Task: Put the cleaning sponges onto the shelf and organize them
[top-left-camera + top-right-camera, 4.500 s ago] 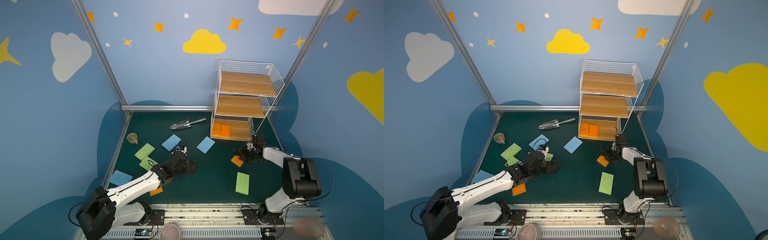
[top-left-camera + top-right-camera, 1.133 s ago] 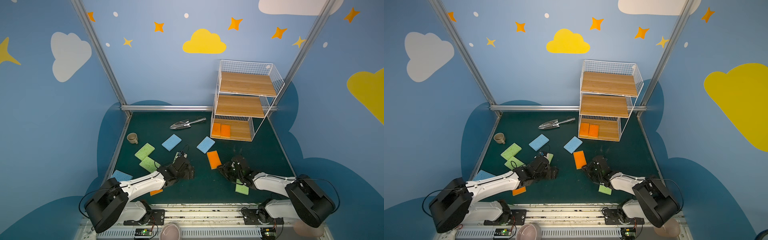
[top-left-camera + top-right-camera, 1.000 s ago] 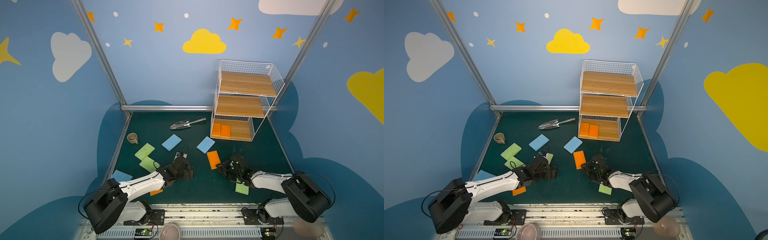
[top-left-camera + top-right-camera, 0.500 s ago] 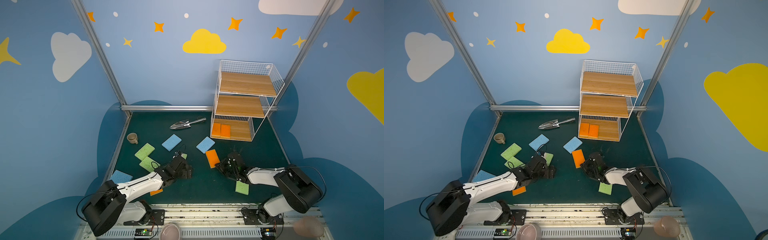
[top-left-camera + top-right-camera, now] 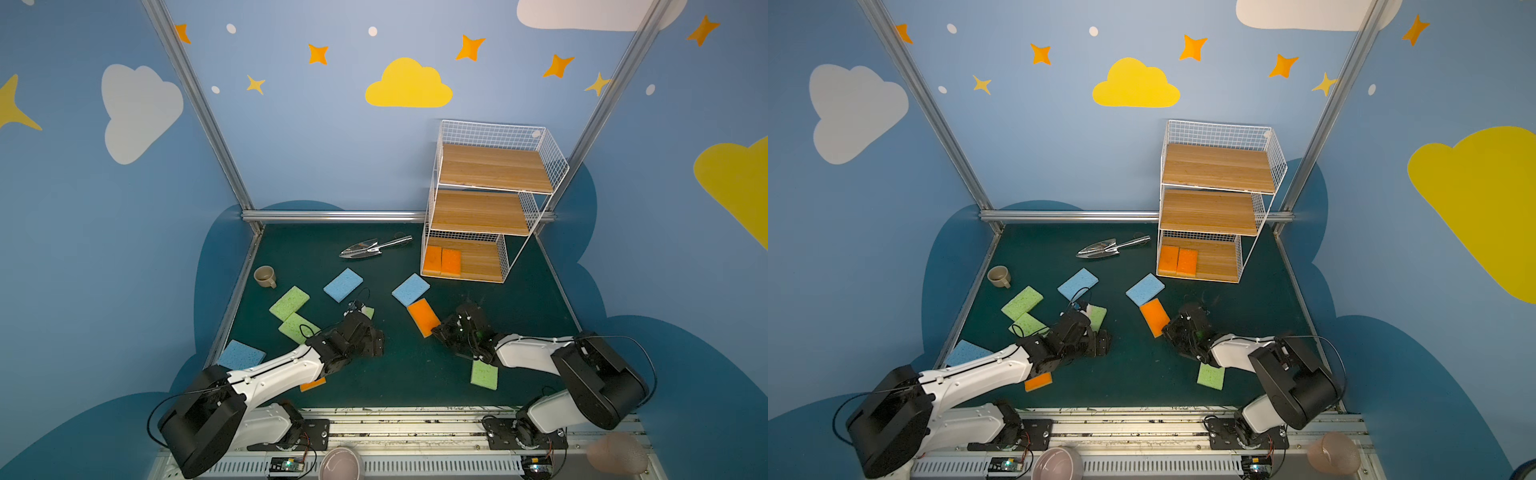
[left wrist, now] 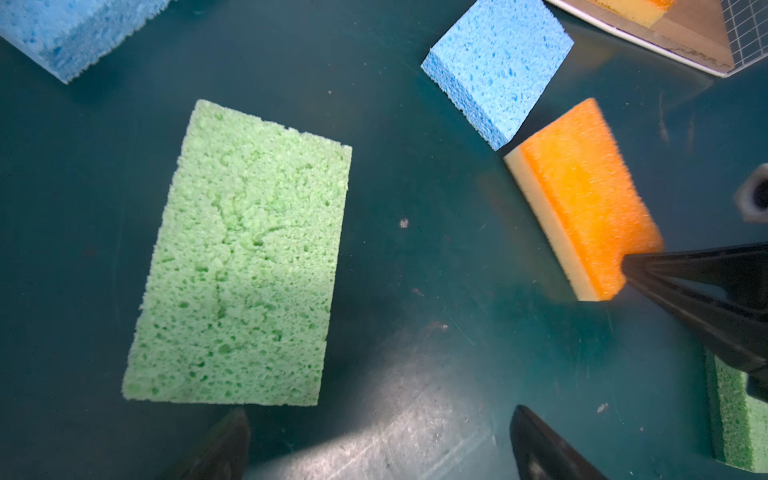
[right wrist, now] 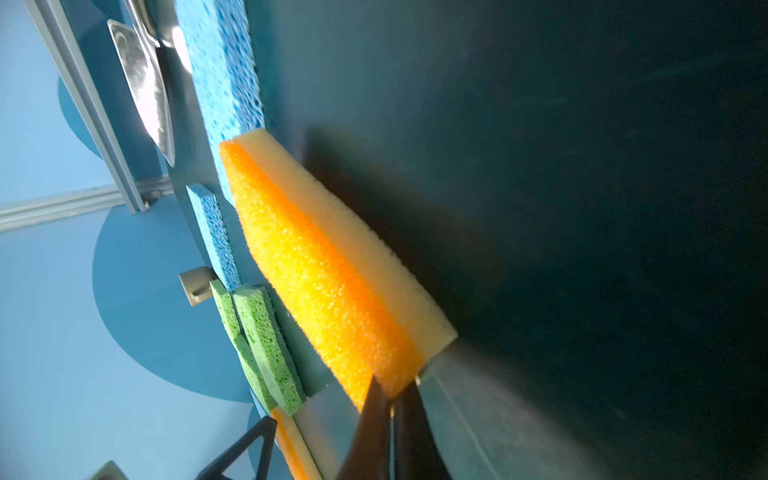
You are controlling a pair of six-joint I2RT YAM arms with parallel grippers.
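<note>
Blue walls painted with clouds and stars enclose a dark green desk. At the left of both top views sit a beige cup, a corner blue sponge and 2 touching green sponges. Further right, the left pincer hovers low, fingers apart and holding nothing. In the left wrist view a lone green sponge lies flat just beyond its tips. A half-hidden orange sponge shows under that forearm. Toward the back lie a metal trowel and a far blue sponge. At centre, the right pincer is clamped on the near end of the gripped orange sponge, whose far corner is just beside a central blue sponge. A front green sponge lies partly under the right arm. At the right stands the shelf, with 2 shelved orange sponges side by side on the left of its lowest board.
</note>
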